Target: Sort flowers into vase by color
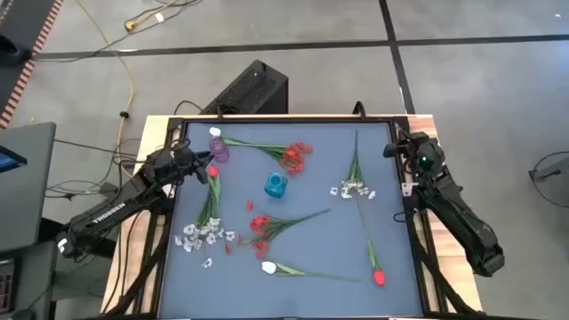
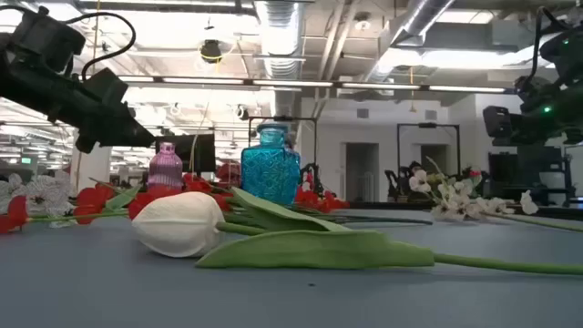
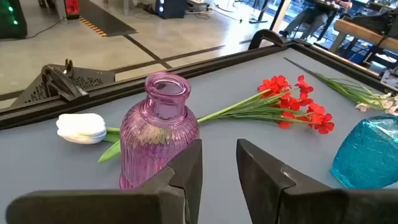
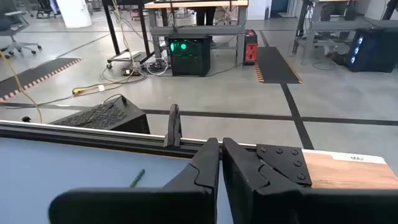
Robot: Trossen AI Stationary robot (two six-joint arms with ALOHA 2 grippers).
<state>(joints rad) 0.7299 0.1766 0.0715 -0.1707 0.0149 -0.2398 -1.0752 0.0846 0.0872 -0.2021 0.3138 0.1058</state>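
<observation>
Surface [image 1: 293, 200]: flowers scattered.
- White tulip [image 1: 268, 267], near edge; stem runs toward right edge.
- Red tulip [image 1: 379, 278], near right corner; stem points to far edge.
- Red spray [image 1: 297, 156], far side; stem toward purple vase [image 1: 219, 151].
- Blue vase [image 1: 276, 186], centre.
- Left hand [image 3: 219, 163]: beside purple vase, fingers slightly parted, empty.
- Right hand [image 4: 221, 163]: far right corner, closed, empty.

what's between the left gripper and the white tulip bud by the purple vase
The purple vase itself. In the left wrist view it stands right ahead of the left gripper, and the white tulip bud lies just beyond it, off to one side. Nothing else visible blocks it.
</observation>
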